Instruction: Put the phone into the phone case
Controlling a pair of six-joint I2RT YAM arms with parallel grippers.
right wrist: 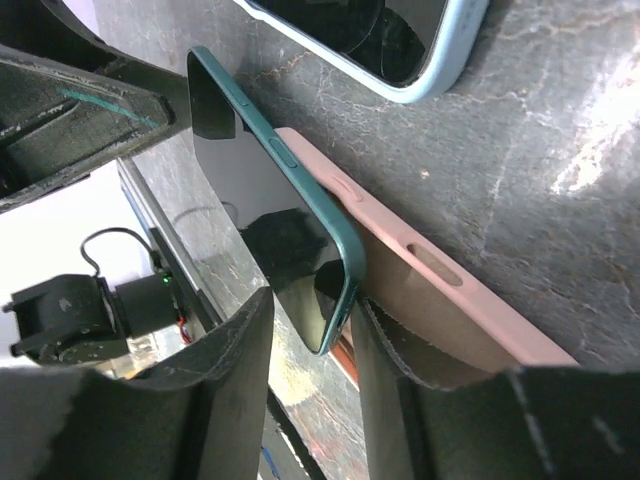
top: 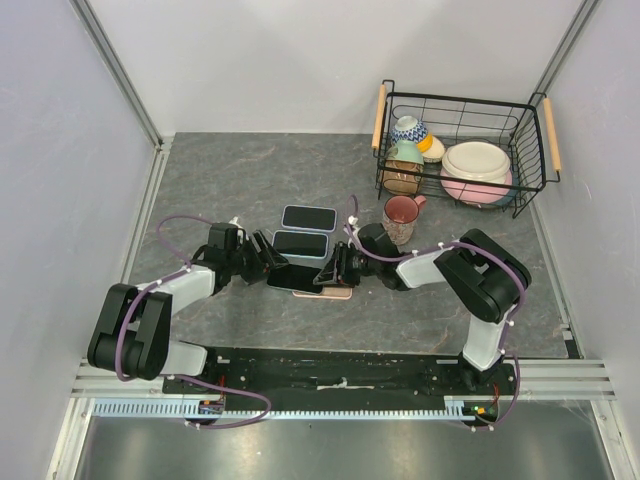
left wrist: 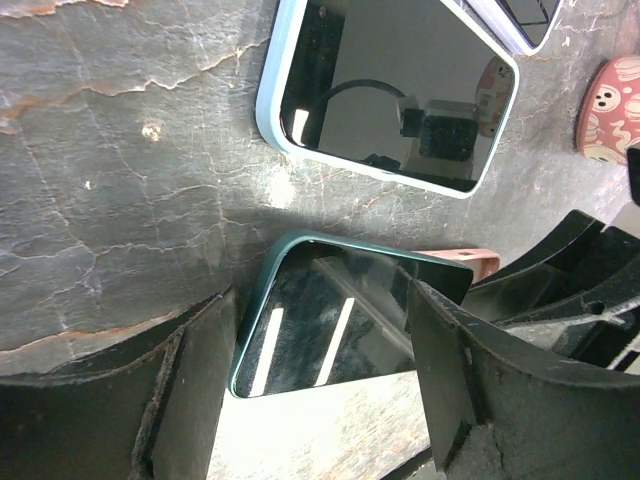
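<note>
The dark teal phone (top: 295, 277) lies tilted, screen up, with its right end over the pink phone case (top: 338, 293) on the grey table. My left gripper (top: 268, 262) is at the phone's left end. In the left wrist view the fingers (left wrist: 190, 400) are open, with the phone (left wrist: 300, 340) between them, and the case (left wrist: 475, 262) peeks out behind it. My right gripper (top: 330, 272) is at the other end. In the right wrist view it (right wrist: 312, 310) straddles a corner of the phone (right wrist: 260, 190) with a gap, one finger against the case (right wrist: 420, 280).
Two phones in light blue cases (top: 308, 217) (top: 300, 243) lie just behind the work spot, and one also shows in the left wrist view (left wrist: 395, 90). A pink mug (top: 402, 215) stands at the right. A black wire basket (top: 530, 150) with bowls sits at the back right.
</note>
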